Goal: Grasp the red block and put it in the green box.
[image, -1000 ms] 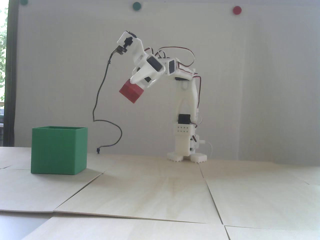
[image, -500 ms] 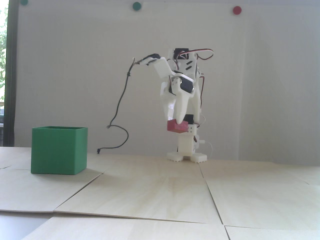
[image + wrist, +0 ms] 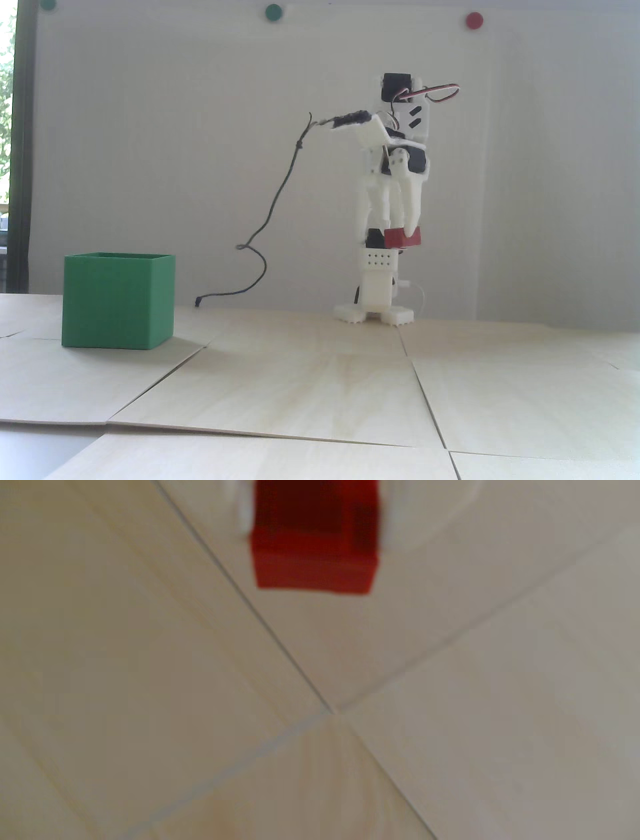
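Note:
My white gripper (image 3: 400,235) hangs pointing down, well above the table, and is shut on the red block (image 3: 403,238), a small dark-red block held between the fingertips. In the wrist view the red block (image 3: 313,545) fills the top middle, with a blurred white finger on each side of it, and the gripper (image 3: 313,511) closes around it. The green box (image 3: 118,300) stands open-topped on the table at the left in the fixed view, far to the left of the gripper. It does not show in the wrist view.
The arm's white base (image 3: 376,295) stands on the pale wooden table panels (image 3: 320,390) behind the gripper. A dark cable (image 3: 280,195) hangs from the wrist to the table between box and base. Green and red dots sit on the back wall.

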